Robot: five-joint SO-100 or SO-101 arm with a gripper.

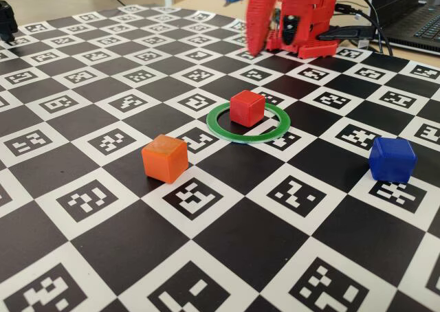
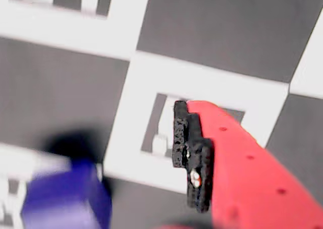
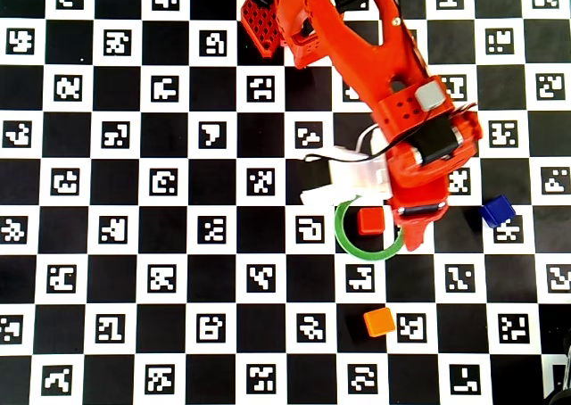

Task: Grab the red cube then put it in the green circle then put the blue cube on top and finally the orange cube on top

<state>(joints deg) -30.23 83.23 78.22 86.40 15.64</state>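
Note:
The red cube [image 1: 247, 108] sits inside the green circle [image 1: 221, 130], a flat ring on the checkered board; both also show in the overhead view, cube [image 3: 370, 219] and ring [image 3: 346, 235]. The blue cube [image 3: 497, 210] lies to the right of the ring and shows blurred at the lower left of the wrist view [image 2: 65, 198]. The orange cube [image 3: 379, 321] lies below the ring in the overhead view. My gripper [image 3: 413, 237] hangs above the ring's right edge, empty. In the wrist view only one red finger with a black pad [image 2: 192, 153] shows, with bare board beside it.
The red arm base [image 3: 268, 21] stands at the board's top edge. Cables and a laptop [image 1: 412, 16] lie beyond the board at the far right. The board [image 1: 234, 243] is covered in black squares and printed markers.

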